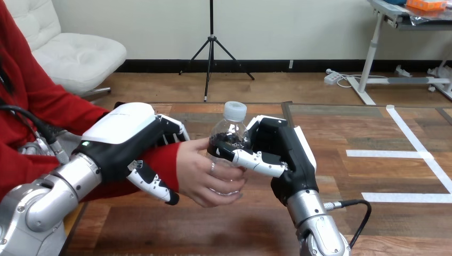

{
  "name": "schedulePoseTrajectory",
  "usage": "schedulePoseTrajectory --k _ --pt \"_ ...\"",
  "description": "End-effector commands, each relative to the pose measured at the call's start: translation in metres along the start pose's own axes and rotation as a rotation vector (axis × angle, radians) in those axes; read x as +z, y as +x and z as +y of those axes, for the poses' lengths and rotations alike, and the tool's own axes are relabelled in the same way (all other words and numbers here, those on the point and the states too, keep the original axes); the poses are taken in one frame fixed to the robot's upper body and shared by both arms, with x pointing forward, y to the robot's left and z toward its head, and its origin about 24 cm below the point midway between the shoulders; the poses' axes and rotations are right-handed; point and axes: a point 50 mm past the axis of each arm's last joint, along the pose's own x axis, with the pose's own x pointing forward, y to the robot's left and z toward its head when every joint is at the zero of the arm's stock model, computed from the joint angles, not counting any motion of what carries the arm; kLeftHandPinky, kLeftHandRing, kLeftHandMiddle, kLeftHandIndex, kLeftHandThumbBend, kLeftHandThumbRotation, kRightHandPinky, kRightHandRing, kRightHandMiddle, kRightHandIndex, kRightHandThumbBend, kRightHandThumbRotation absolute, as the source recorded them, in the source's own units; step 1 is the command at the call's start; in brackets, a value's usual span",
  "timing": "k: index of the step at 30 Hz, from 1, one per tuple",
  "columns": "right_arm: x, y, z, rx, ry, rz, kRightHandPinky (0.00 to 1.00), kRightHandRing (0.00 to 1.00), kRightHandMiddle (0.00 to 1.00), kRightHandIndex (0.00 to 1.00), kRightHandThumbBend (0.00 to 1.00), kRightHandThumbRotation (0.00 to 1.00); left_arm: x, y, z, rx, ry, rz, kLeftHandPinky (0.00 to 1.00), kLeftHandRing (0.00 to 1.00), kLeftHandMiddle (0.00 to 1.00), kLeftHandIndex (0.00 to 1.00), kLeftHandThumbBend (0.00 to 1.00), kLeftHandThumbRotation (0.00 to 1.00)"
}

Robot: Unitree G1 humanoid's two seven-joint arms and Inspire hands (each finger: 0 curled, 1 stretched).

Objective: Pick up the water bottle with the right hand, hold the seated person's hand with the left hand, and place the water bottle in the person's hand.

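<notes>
The right hand [282,154] stood upright over the middle of the table [213,229], its silver forearm rising from the bottom edge. It was closed round the water bottle [230,133]. Its thumb [256,160] lay across the near face of the clear body, and the fingers wrapped behind, where I could see only their upper parts. The bottle stood nearly upright, off the wood, with its white cap [235,111] on top and above both hands.

The person's hand [205,173] reached in from the left and cupped the bottle's lower half, fingers bent round the base. It touched the robot's thumb, so both hands were on the bottle.

The left hand [125,136] lay over the person's wrist, at the cuff of the red sleeve [160,160]. Its white-shelled back faced up, and its fingers curled down over the far side of the wrist. Its own thumb [154,184] hooked underneath on the near side, so the wrist sat loosely between them. This hand was just left of the person's hand.
</notes>
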Motion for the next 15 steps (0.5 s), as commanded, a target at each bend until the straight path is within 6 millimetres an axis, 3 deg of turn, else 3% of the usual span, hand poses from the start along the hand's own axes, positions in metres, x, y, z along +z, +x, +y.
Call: schedulePoseTrajectory --k 1,15 --pt "0.032 0.021 0.028 0.095 0.012 -0.141 0.59 0.64 0.65 0.68 0.97 0.37 0.016 0.011 0.024 0.087 0.043 -0.096 0.60 0.68 0.75 0.79 1.00 0.26" --pt "0.029 0.014 0.010 0.077 -0.050 -0.140 0.74 0.76 0.76 0.82 1.00 0.56 0.014 0.005 0.018 0.069 0.009 -0.089 0.78 0.86 0.90 0.94 1.00 0.41"
